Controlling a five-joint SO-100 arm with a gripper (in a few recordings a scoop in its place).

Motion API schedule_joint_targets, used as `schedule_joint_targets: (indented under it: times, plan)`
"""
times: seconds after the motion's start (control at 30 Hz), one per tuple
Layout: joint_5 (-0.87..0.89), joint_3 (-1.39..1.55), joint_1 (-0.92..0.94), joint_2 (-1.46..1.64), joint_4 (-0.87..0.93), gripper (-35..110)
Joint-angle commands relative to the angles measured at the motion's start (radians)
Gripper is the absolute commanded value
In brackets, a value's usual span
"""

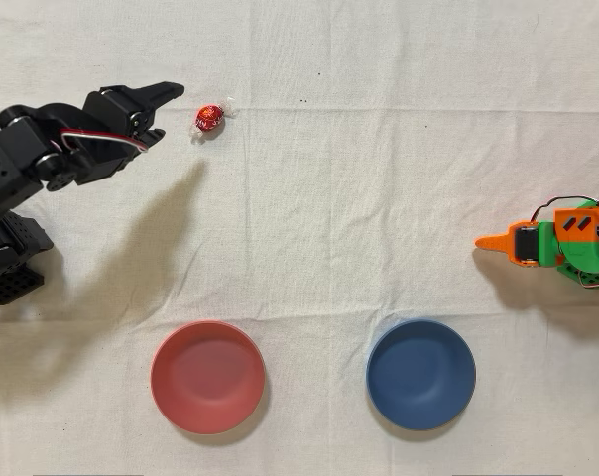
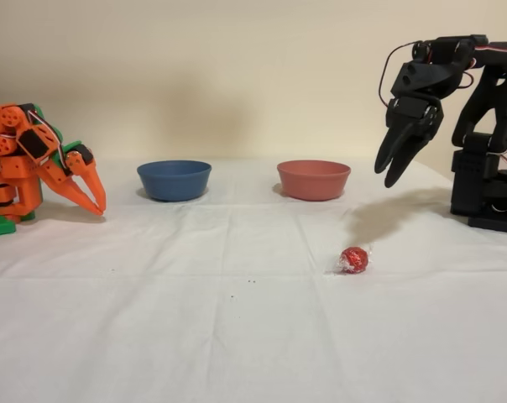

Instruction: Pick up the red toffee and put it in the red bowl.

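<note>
Black arm's pincer (image 2: pixel 391 175) raised, fingers slightly parted and empty, toffee (image 2: pixel 354 259) on table (image 2: pixel 237 336) below its tips, red bowl (image 2: pixel 313 179) behind, no legible writing.

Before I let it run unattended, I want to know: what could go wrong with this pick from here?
1. The red toffee is small, round and foil-wrapped; the gripper, raised and short of it, might nudge it away.
2. The blue bowl sits beside the red bowl, same size, so a drop could land wrong.
3. The cloth is creased and could snag the fingertips.
</note>
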Motion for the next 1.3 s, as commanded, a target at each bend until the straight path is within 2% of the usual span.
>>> schedule_joint_targets:
  times: [0.0,0.77,1.27]
  plan:
    - [-0.034,0.002,-0.012,-0.008,-0.035,31]
    - [-0.087,0.087,-0.002,-0.181,-0.295,27]
    - [-0.109,-0.028,0.021,-0.341,-0.342,28]
